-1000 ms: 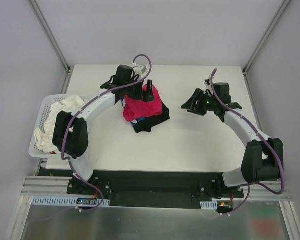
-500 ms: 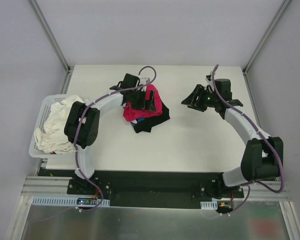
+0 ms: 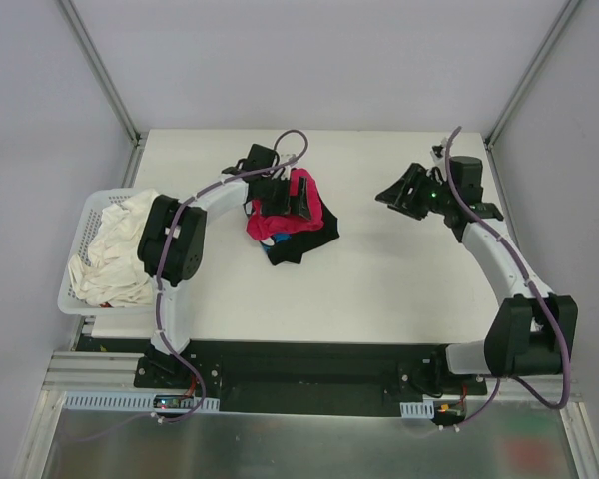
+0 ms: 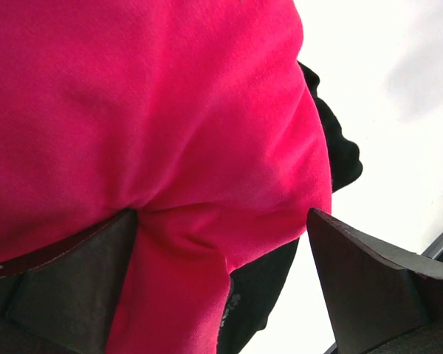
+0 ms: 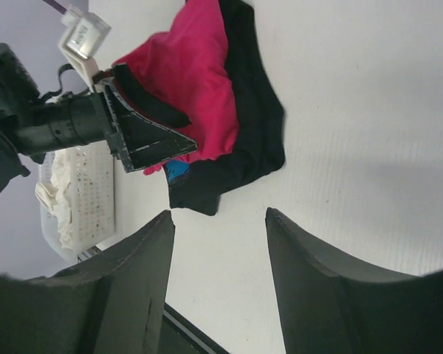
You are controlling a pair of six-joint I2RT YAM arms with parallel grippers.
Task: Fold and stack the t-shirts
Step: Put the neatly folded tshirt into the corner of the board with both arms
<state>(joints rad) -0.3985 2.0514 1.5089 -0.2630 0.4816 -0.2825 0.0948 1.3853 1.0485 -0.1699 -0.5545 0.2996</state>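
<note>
The magenta-red t-shirt [image 3: 283,217] lies bunched on top of the black t-shirt [image 3: 307,245] at the table's middle back. My left gripper [image 3: 290,203] is down on this pile with its jaws wide open. In the left wrist view the magenta cloth [image 4: 170,110] bulges between the fingers of the left gripper [image 4: 221,214], and black cloth [image 4: 260,306] shows below it. My right gripper [image 3: 401,194] hovers to the right of the pile, open and empty. Its wrist view shows the right gripper [image 5: 220,214] over bare table, with the magenta shirt [image 5: 196,74] and black shirt [image 5: 247,140] beyond.
A white lattice basket [image 3: 82,222] holding crumpled white cloth [image 3: 115,249] stands at the table's left edge, also seen as the basket [image 5: 96,192] in the right wrist view. The white table [image 3: 409,279] stretches right and in front of the pile.
My left arm has brought its gripper straight down onto the magenta shirt. The right gripper has drifted right and back, away from the pile.
</note>
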